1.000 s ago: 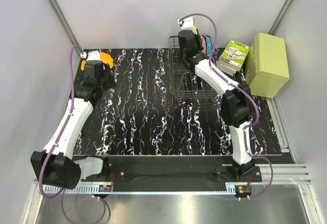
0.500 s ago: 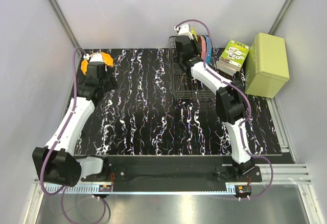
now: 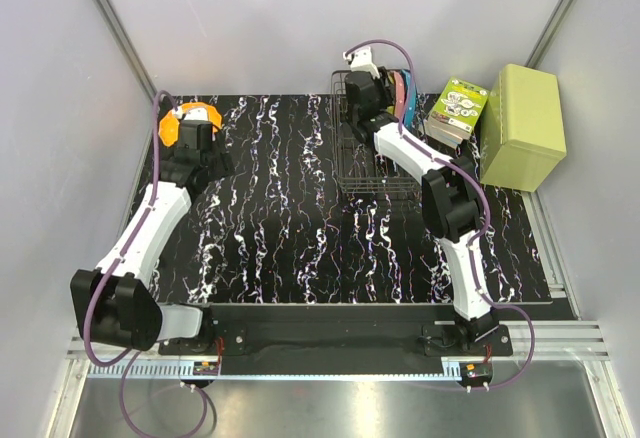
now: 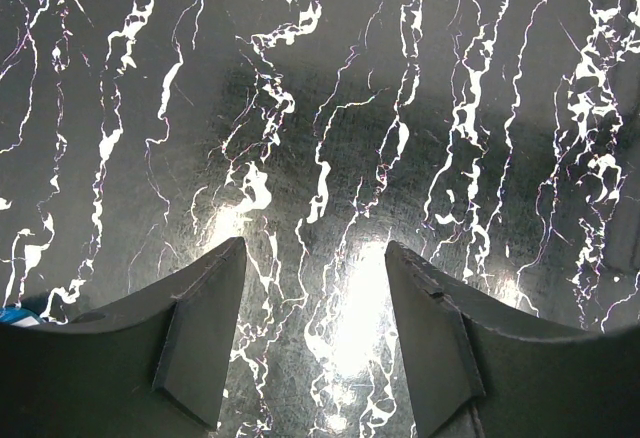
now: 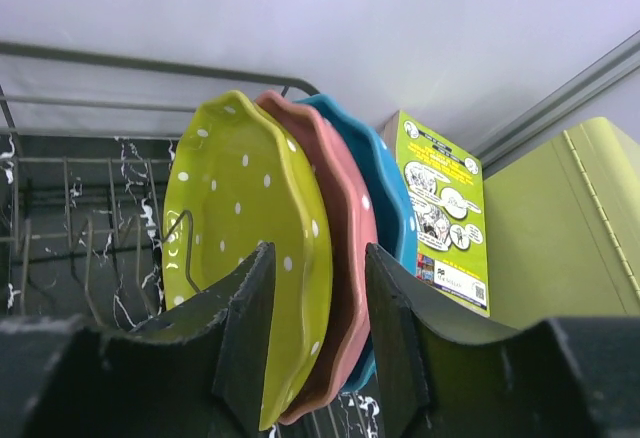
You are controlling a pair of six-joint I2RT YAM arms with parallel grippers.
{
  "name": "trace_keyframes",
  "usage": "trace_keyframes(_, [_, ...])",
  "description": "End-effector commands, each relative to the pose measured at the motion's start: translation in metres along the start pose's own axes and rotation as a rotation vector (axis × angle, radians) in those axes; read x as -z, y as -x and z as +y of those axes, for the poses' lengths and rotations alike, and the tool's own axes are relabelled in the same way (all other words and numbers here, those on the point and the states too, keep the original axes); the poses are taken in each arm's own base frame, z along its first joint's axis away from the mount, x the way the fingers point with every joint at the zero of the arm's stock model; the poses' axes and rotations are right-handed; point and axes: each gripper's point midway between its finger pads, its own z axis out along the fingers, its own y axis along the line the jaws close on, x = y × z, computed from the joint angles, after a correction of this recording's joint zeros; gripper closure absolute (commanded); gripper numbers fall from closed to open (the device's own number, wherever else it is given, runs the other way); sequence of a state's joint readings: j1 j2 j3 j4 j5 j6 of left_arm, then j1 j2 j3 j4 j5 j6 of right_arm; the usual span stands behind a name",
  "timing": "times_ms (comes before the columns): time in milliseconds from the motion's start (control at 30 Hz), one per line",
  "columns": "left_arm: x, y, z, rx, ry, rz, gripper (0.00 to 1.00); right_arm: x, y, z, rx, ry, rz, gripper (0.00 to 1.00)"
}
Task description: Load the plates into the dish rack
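Note:
Three plates stand on edge in the black wire dish rack (image 3: 375, 173) at the back: yellow-green (image 5: 240, 208), pink (image 5: 345, 228) and blue (image 5: 385, 193). My right gripper (image 5: 318, 253) is open at the rack (image 5: 60, 208), its jaws either side of the yellow-green and pink rims. From above it (image 3: 375, 98) sits just left of the upright plates (image 3: 400, 93). The orange plate (image 3: 180, 118) lies flat at the table's back left. My left gripper (image 3: 205, 153) hovers just beside it, open (image 4: 315, 246) over bare marbled table.
A light green box (image 3: 520, 123) stands at the back right, with a green book (image 3: 457, 108) between it and the rack. Grey walls close in on both sides and the back. The marbled black table (image 3: 290, 218) stretches between the arms.
My right gripper's jaws have spread apart at the yellow-green plate, which now stands in the rack. My left gripper has drawn back slightly, uncovering more of the orange plate.

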State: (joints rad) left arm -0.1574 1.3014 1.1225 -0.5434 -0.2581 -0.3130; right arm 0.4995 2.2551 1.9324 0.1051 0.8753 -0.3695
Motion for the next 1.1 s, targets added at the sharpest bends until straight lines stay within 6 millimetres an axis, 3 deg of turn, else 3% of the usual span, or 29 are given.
trace_keyframes(0, [0.003, 0.021, -0.007, 0.01, -0.029, -0.062, 0.37, 0.0, 0.038, -0.023, -0.118, -0.061, -0.081, 0.53])
trace_keyframes(133, [0.001, 0.026, -0.006, -0.043, -0.027, -0.074, 0.37, 0.006, 0.048, -0.028, -0.131, -0.055, -0.1, 0.53])
trace_keyframes(200, [-0.001, 0.058, -0.001, -0.159, 0.014, -0.161, 0.19, 0.019, 0.07, -0.039, -0.157, -0.039, -0.143, 0.5])
trace_keyframes(233, [-0.011, 0.069, 0.006, -0.211, 0.078, -0.185, 0.05, 0.025, 0.075, -0.041, -0.162, -0.026, -0.144, 0.46])
trace_keyframes(267, [-0.015, 0.104, 0.001, -0.235, 0.081, -0.308, 0.01, 0.036, 0.088, -0.045, -0.188, -0.003, -0.15, 0.41])
trace_keyframes(300, [-0.023, 0.116, 0.003, -0.356, 0.1, -0.333, 0.01, 0.043, 0.093, -0.041, -0.185, 0.039, -0.146, 0.31])
trace_keyframes(333, [-0.042, 0.135, -0.011, -0.403, 0.066, -0.342, 0.01, 0.051, 0.083, -0.036, -0.13, 0.084, -0.09, 0.25])
trace_keyframes(367, [-0.055, 0.136, -0.014, -0.448, 0.05, -0.294, 0.01, 0.065, 0.09, -0.037, -0.159, 0.138, -0.086, 0.17])
trace_keyframes(400, [-0.07, 0.139, -0.01, -0.483, 0.035, -0.24, 0.24, 0.077, 0.092, -0.017, -0.138, 0.3, -0.091, 0.1])
trace_keyframes(433, [-0.098, 0.158, -0.031, -0.494, -0.061, -0.209, 0.43, 0.09, 0.073, -0.004, -0.075, 0.412, -0.032, 0.01])
trace_keyframes(467, [-0.113, 0.133, -0.025, -0.504, -0.096, -0.051, 0.71, 0.106, 0.079, -0.005, -0.072, 0.503, -0.038, 0.0])
trace_keyframes(500, [-0.128, 0.134, -0.012, -0.445, -0.095, 0.008, 1.0, 0.129, 0.079, 0.016, -0.055, 0.697, -0.042, 0.0])
trace_keyframes(533, [-0.155, 0.141, -0.017, -0.422, -0.126, 0.033, 1.0, 0.146, 0.062, 0.024, -0.015, 0.796, 0.01, 0.0])
trace_keyframes(567, [-0.164, 0.126, -0.016, -0.42, -0.134, 0.111, 1.0, 0.162, 0.064, 0.024, -0.028, 0.868, 0.012, 0.0])
trace_keyframes(600, [-0.177, 0.125, -0.001, -0.39, -0.128, 0.132, 1.0, 0.179, 0.06, 0.033, -0.03, 0.975, 0.023, 0.0])
trace_keyframes(633, [-0.197, 0.119, 0.003, -0.382, -0.116, 0.148, 1.0, 0.188, 0.043, 0.037, -0.015, 1.017, 0.074, 0.0])
trace_keyframes(733, [-0.228, 0.111, 0.018, -0.362, -0.065, 0.162, 1.0, 0.206, 0.023, 0.042, -0.02, 1.093, 0.125, 0.0])
trace_keyframes(867, [-0.248, 0.117, 0.042, -0.174, -0.058, 0.122, 1.0, 0.216, 0.01, 0.038, -0.048, 1.116, 0.168, 0.0])
trace_keyframes(1067, [-0.26, 0.102, 0.057, -0.2, -0.032, 0.154, 1.0, 0.22, -0.001, 0.037, -0.062, 1.128, 0.195, 0.0])
